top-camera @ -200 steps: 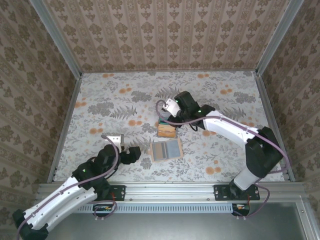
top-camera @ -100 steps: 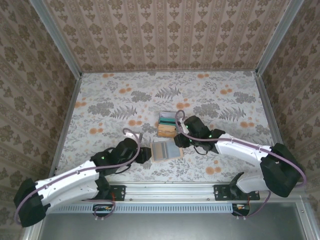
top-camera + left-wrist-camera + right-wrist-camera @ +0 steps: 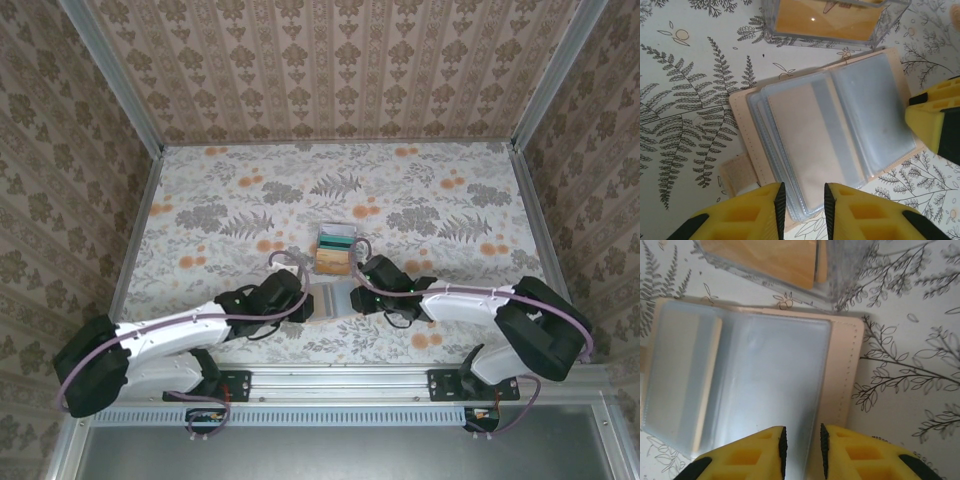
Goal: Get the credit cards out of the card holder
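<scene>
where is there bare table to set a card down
Free: the far strip between the credit cards and the back wall, plus both far corners by the side rails. Crowded: near middle, where the left gripper and right gripper flank the card holder.
</scene>
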Controlling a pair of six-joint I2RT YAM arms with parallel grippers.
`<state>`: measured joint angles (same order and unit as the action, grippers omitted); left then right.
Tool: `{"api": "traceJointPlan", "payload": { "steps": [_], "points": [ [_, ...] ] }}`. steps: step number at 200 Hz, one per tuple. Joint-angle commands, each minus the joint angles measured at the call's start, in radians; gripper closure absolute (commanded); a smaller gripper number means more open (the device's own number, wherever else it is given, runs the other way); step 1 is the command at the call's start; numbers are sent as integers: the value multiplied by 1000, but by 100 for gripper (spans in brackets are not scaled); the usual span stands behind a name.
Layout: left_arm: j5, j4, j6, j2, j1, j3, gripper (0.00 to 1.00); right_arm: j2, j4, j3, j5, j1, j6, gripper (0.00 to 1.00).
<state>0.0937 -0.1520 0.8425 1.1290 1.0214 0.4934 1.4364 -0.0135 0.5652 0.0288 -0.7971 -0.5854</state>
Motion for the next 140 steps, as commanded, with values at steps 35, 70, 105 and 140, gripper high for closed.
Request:
{"api": "traceJointPlan", "payload": {
  "steps": [35,70,105,140],
  "points": [
    [-4,33,12,58,-3,31,76,26,-52,-6,-40,-62,-84,74],
    [-17,36,1,83,-7,39,76,33,-43,-2,-72,-90,-110,73],
    [-11,25,-5,73,-10,42,76,-78,87,16,-190,-89,-80,67],
    [-15,38,-5,86,-10,45,77,-106,137,13,-199,-57,-45,65]
  ]
}}
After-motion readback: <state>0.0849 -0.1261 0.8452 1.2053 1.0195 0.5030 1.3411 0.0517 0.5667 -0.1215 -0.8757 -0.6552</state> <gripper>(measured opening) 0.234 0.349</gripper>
